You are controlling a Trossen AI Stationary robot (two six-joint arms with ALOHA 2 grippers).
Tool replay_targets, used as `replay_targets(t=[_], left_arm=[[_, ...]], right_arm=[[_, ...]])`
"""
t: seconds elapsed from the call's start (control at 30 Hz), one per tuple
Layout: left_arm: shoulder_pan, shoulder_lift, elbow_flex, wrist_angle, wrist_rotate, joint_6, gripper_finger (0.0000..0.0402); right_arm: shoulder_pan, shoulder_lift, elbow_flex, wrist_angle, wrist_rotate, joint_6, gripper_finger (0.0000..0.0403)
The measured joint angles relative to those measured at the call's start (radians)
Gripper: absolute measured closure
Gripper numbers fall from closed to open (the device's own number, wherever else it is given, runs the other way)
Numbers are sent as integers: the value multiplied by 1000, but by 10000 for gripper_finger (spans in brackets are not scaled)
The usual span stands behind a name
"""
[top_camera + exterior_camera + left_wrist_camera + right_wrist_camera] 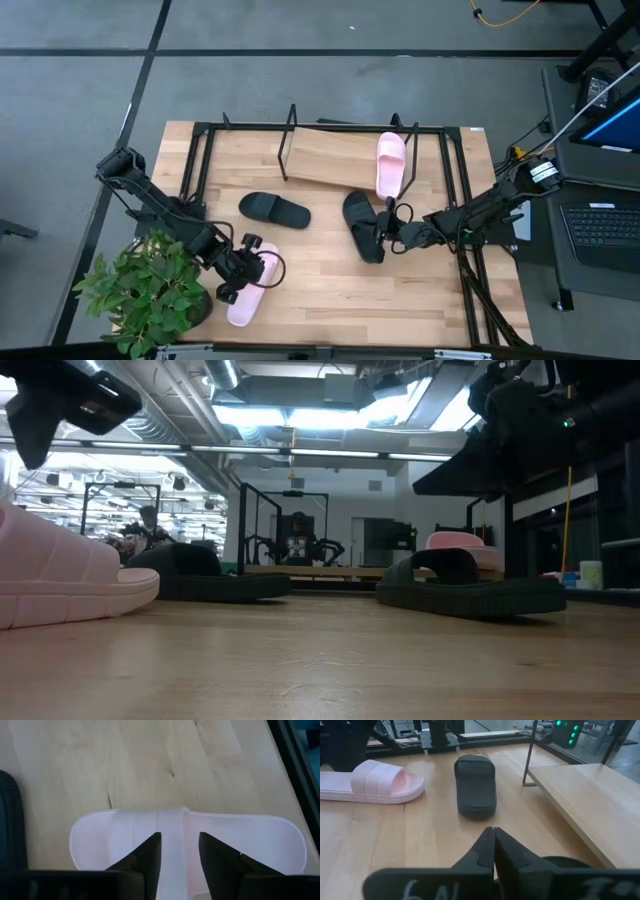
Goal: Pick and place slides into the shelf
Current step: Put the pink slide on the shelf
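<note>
One pink slide (250,288) lies sole-down on the table near the front left. My left gripper (180,856) hangs over it, open, one finger on either side of its strap's open edge. Another pink slide (390,164) lies on the right end of the tilted shelf (325,160). A black slide (275,210) rests flat on the table's middle. A second black slide (362,226) lies flat in front of the shelf. My right gripper (493,851) is beside and above this second slide (470,585), shut with nothing between its fingers. My left gripper comes from above, slanting down, with its fingers (149,856) astride the open edge of the pink slide's strap (175,840). I cannot tell whether the fingers touch the strap. The slide lies flat on the table.
A potted plant (150,290) stands at the front left corner, close to my left arm. A black wire frame (200,160) borders the table's far side and both ends. A laptop (605,225) sits off the table's right edge.
</note>
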Motion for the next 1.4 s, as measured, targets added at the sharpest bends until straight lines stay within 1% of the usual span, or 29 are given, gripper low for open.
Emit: replay_targets(t=[0.13, 0.27, 0.4, 0.67, 0.77, 0.93, 1.13, 1.27, 1.4], left_arm=[[-28, 0, 0, 0, -20, -4, 267], [-48, 0, 0, 0, -68, -5, 266], [-59, 9, 0, 0, -98, 3, 267], [-60, 81, -2, -2, -86, 27, 267], [-60, 103, -2, 0, -62, 27, 267], [-60, 123, -2, 2, -60, 27, 267], [-61, 124, -2, -2, -126, 27, 267], [-60, 124, -2, -2, -139, 27, 267], [-60, 125, -5, 0, -141, 26, 267]], right_arm=[[0, 0, 0, 0, 0, 0, 393], [0, 0, 0, 0, 0, 0, 383], [0, 0, 0, 0, 0, 3, 383], [0, 0, 0, 2, 0, 4, 397], [0, 0, 0, 2, 0, 5, 392], [0, 0, 0, 3, 0, 6, 384], [0, 0, 0, 4, 0, 7, 391], [0, 0, 0, 5, 0, 7, 396], [0, 0, 0, 5, 0, 9, 392]])
